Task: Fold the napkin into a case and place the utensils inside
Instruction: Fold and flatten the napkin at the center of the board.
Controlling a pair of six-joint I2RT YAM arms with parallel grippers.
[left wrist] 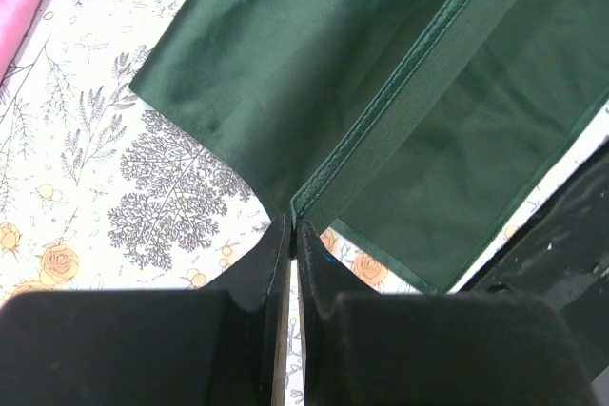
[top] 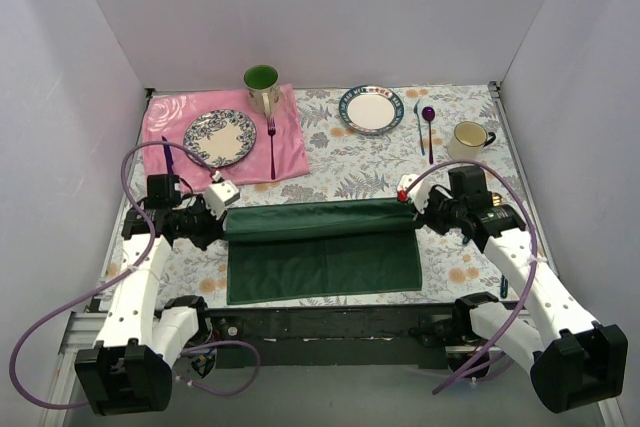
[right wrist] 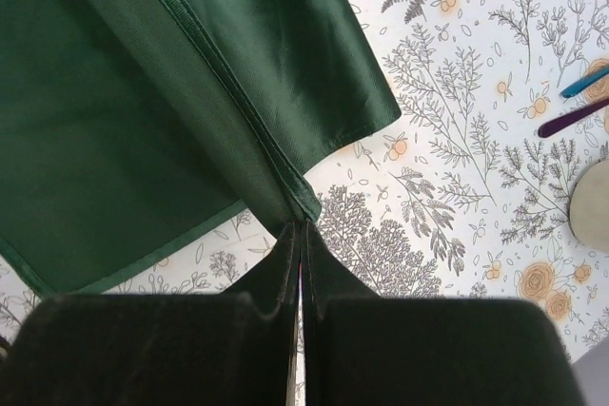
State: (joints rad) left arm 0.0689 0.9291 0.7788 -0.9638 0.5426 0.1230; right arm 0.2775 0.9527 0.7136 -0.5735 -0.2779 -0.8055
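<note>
Green napkin [top: 320, 257] lies near-centre on the floral table [top: 450, 247], long side running L–R, its near hem close to the table's near edge. Far part is doubled over toward the arms, making a thick fold along the top. The lower part lies flat w/ a few creases.

Left gripper [top: 224, 219] is at the fold's left end. In the wrist view the gripper [left wrist: 293, 230] has its fingers [left wrist: 266, 273] pressed together, no gap to speak of, w/ the napkin's [left wrist: 314, 73] corner nipped right at the tips where the stitched hem comes in.

Right gripper [top: 412, 210] is at the fold's right end, approx level w/ the left one. Its wrist view shows the same: gripper [right wrist: 302, 230] w/ fingers [right wrist: 328, 273] clamped together on the napkin's [right wrist: 143, 121] corner, hem layers running into the tips. Cloth fans out from both pinch points and looks lifted off the table there.

Far side, well apart from the napkin: pink cloth [top: 295, 152] far-left carrying a patterned plate [top: 220, 137], a dark purple fork [top: 271, 142] & a green mug [top: 262, 85]. Far-right are a white plate [top: 371, 109], a purple spoon [top: 428, 127] & a cream mug [top: 470, 137].
</note>
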